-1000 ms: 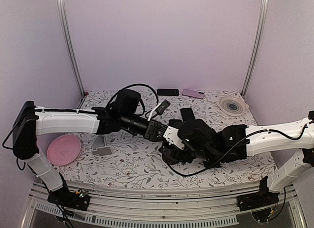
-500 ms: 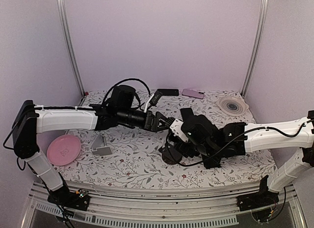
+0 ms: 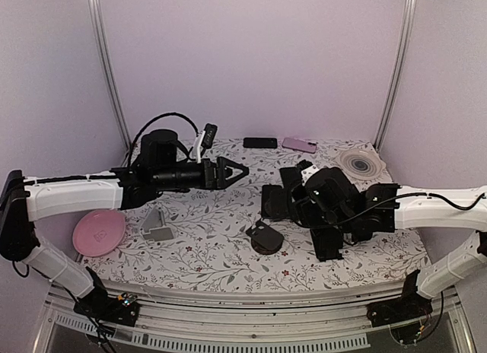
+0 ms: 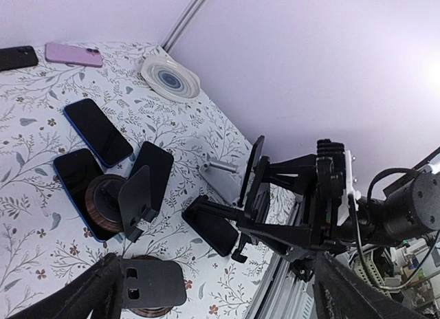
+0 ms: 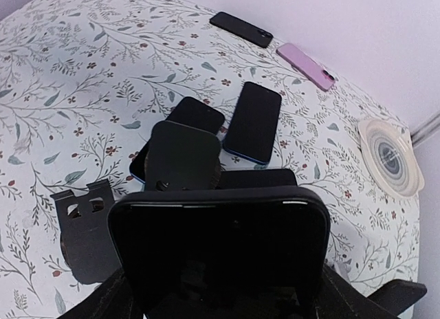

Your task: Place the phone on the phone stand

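My right gripper (image 3: 288, 203) is clamped on the phone (image 5: 216, 240), held in the air just beyond the phone stand (image 3: 264, 236). I'd tilt the phone to match the stand's back plate, lower it square onto the lip, and release only once it rests. My left gripper (image 3: 237, 170), fingers apart and empty, sits well left of the stand; a second ago it was right over the stand against the other gripper, and it has since pulled clear.
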{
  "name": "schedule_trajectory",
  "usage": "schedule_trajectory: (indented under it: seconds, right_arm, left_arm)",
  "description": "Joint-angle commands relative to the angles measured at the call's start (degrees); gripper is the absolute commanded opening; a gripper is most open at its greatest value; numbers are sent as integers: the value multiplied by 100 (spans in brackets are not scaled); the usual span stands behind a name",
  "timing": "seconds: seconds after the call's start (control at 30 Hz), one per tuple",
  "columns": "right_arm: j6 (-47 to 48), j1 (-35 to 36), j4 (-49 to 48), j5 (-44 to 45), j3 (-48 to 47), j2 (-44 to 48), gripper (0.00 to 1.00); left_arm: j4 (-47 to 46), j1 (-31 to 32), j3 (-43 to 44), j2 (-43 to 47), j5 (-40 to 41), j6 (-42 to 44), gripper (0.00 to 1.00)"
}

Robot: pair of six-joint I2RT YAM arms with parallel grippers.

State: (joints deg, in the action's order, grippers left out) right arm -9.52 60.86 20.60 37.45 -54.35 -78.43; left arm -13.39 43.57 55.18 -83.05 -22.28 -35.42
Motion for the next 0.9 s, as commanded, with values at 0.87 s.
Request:
schedule_trajectory:
  seconds: [0.87]
  right_arm:
    - [-3605,-401,-636,431,1883,1567,12]
  left_arm:
    - [-976,-154,-827,435,458,-333,96]
